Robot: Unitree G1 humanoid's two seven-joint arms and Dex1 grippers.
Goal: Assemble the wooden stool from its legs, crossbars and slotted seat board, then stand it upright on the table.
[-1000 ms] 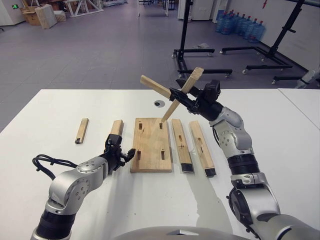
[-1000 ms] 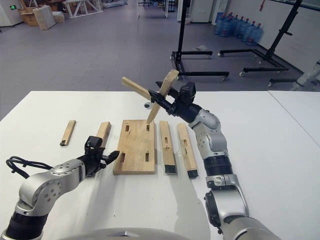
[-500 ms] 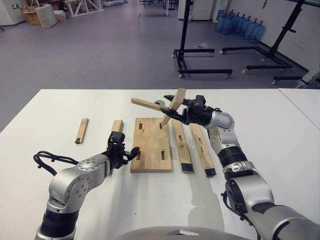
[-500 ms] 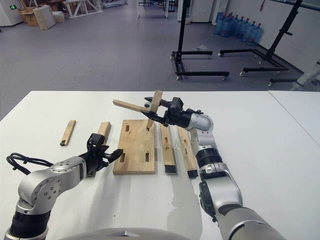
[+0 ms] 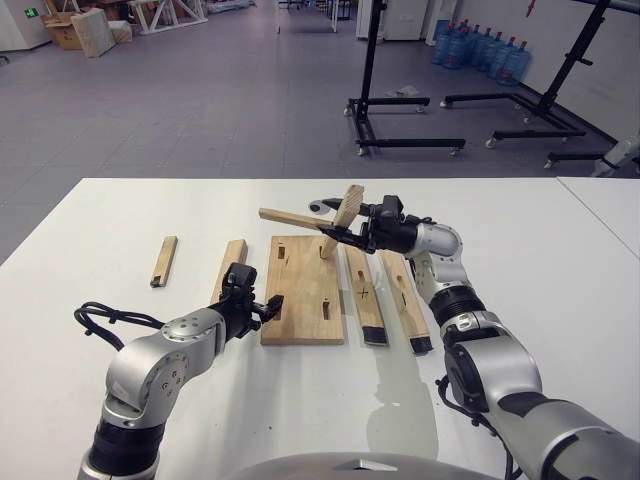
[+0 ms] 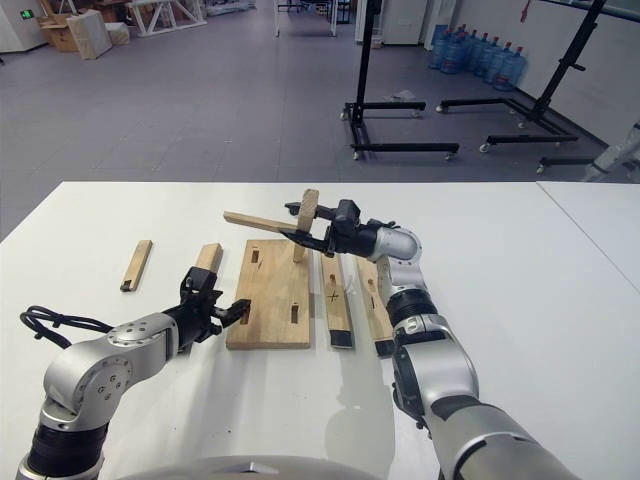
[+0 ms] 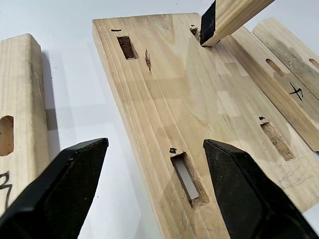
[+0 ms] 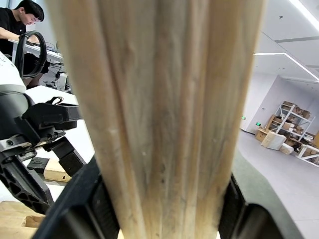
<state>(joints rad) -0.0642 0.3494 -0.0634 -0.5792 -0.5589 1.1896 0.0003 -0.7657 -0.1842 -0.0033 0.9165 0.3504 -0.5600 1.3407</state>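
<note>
Right claw clamped on leg carrying crossbar. Leg tilted, lower end at far slot of seat board. Left claw apart at board's near-left edge on counter. Likely the insertion step. Next: upright the leg, press home.

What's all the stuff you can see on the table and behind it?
Flat slotted wooden seat board: one, pale wood, middle of the white table.
Long slotted wooden legs lying flat: three, pale, two right of the board, one left.
Short wooden crossbar: one, pale, far left.
Tilted wooden leg with joined crossbar: one, pale, over the board's far right slot.
Black metal stands: several, floor behind.
Blue water bottles: several, back right.
Left gripper: one, black, open over the board's near left edge.
Right gripper: one, black, shut on the tilted leg.
</note>
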